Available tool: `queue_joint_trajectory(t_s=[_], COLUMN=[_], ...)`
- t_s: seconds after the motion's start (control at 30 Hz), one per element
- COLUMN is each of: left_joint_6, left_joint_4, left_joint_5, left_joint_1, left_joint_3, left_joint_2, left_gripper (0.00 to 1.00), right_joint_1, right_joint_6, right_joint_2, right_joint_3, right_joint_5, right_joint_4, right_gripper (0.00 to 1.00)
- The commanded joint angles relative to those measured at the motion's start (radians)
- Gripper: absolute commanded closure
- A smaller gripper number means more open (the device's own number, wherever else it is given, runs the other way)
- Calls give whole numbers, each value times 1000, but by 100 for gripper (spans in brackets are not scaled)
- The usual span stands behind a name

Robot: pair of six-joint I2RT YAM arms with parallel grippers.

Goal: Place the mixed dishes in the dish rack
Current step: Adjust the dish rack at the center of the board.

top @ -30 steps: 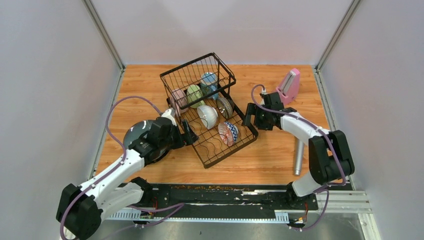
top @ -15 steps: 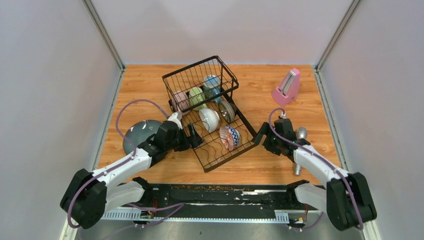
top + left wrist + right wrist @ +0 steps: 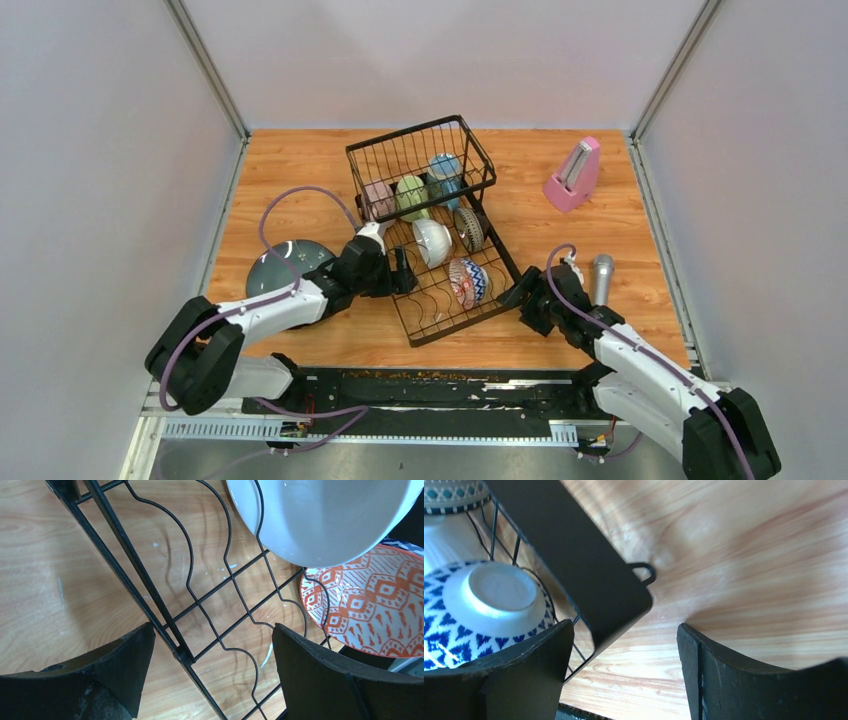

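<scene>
The black wire dish rack (image 3: 497, 248) lies slanted mid-table. Its basket holds a pink mug (image 3: 378, 197), a green mug (image 3: 411, 195) and a blue mug (image 3: 443, 175). In its tray stand a white bowl (image 3: 432, 240), a dark bowl (image 3: 468, 228) and a blue-red patterned bowl (image 3: 467, 282). A dark speckled plate (image 3: 285, 262) lies on the table to the left. My left gripper (image 3: 400, 272) is open, straddling the rack's left rail (image 3: 150, 600) with its left finger against it. My right gripper (image 3: 520, 297) is open around the rack's near right corner (image 3: 589, 580).
A pink metronome (image 3: 574, 175) stands at the back right. A silver microphone (image 3: 602, 275) lies just right of my right arm. The left wrist view shows the white bowl (image 3: 320, 520) and the patterned bowl (image 3: 370, 605) close ahead. Walls close in both sides.
The rack has slid and turned to the right. My left gripper followed it rightward. My right arm shifted from the rack's right side down to its near right corner. Both jaws narrowed slightly.
</scene>
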Motion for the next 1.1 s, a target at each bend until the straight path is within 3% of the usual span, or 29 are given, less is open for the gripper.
queue_joint_trajectory(t_s=[0.0,0.13,0.4,0.57,0.73,0.9,1.07], left_joint_6=[43,70,127,77,44,57,26], left_joint_4=[140,127,12,-88,-275,-418,-610], left_joint_5=[41,26,-2,-70,-138,-250,-424], left_joint_1=[-36,-36,-27,-27,-27,-27,-22], left_joint_3=[115,140,176,83,-1,-16,41], left_joint_2=[59,69,52,-111,-369,-589,-663], left_gripper=[8,5,1,0,0,0,0], right_joint_1=[122,210,253,252,252,252,260], right_joint_6=[95,146,123,71,-17,-137,-235], right_joint_2=[20,28,-25,-83,-146,-147,-110], right_joint_3=[-35,-13,52,153,257,367,389], right_joint_5=[56,116,211,396,482,391,-44], right_joint_4=[-185,-216,-261,-346,-381,-342,-83], right_gripper=[25,24,21,12,11,16,26])
